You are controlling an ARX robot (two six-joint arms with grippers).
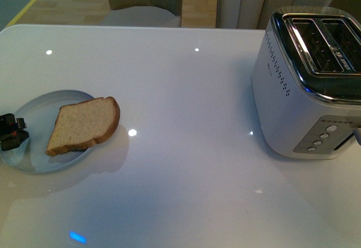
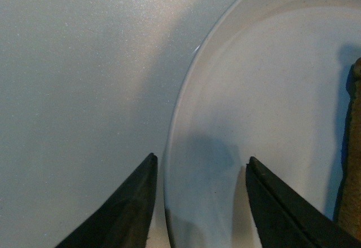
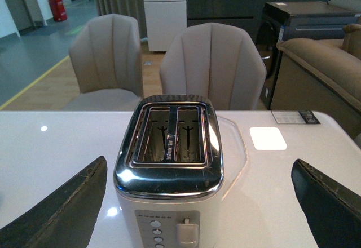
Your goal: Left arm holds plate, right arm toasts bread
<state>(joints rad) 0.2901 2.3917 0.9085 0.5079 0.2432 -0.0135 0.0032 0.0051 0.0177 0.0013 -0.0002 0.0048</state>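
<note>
The pale blue-grey plate (image 1: pixel 34 118) lies at the table's left, and the bread (image 1: pixel 84 125) rests on it with its rounded end hanging past the right rim. My left gripper (image 1: pixel 12 131) is open at the plate's left edge. In the left wrist view the plate (image 2: pixel 265 118) rim runs between the fingers of the left gripper (image 2: pixel 200 163), one outside it and one over the dish. A sliver of the bread's crust (image 2: pixel 352 163) shows there. My right gripper (image 3: pixel 198 162) is open, facing the toaster (image 3: pixel 169 169) and holding nothing.
The white and chrome toaster (image 1: pixel 304 90) stands at the table's right with both slots empty, its lever (image 3: pixel 186 231) and buttons facing me. Two beige chairs (image 3: pixel 211 67) sit behind the far table edge. Glossy white tabletop (image 1: pixel 192 146) lies between plate and toaster.
</note>
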